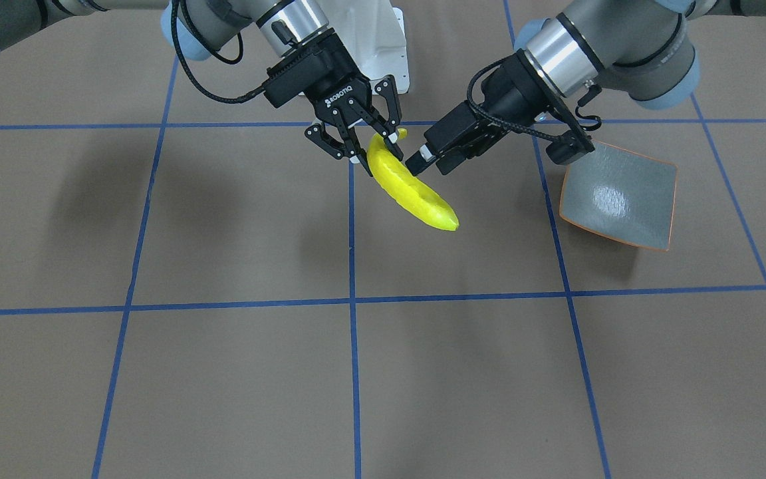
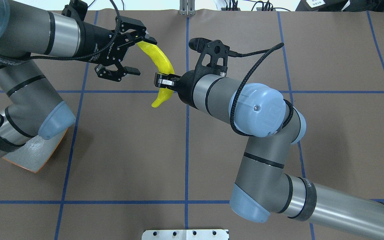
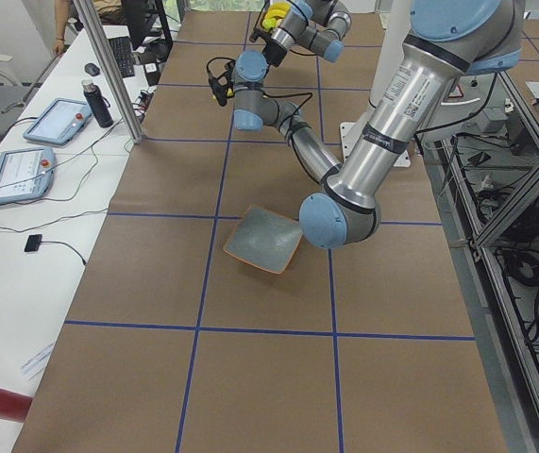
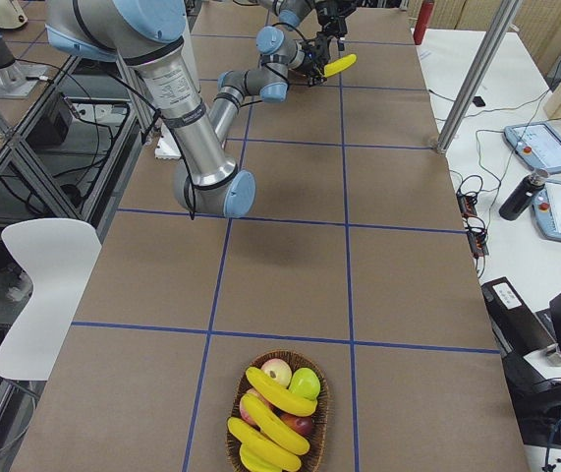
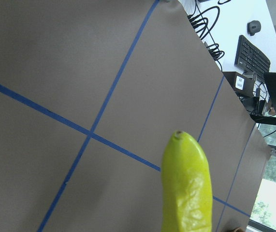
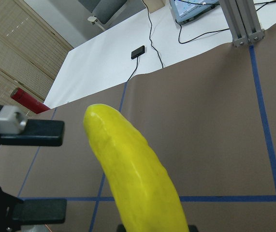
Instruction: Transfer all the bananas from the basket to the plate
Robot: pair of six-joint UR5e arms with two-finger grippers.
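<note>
One banana (image 1: 411,191) in the air and four bananas (image 4: 278,393) in the single basket (image 4: 323,408) make five, alongside at least three apples (image 4: 305,383), one plate (image 1: 619,197), and two arms, each with one tool, a left tool (image 2: 144,56) and a right tool (image 2: 165,81).

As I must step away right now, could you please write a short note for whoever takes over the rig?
Right pincer: shut on one banana, held in the air.
Left pincer: open at that banana's far end, not closed on it.
Plate: empty, on the robot's left.
Basket: far out on the robot's right, holding at least three bananas among other fruit.
Done: nothing plated. Left: likely hand over, plate this banana, then the rest.
</note>
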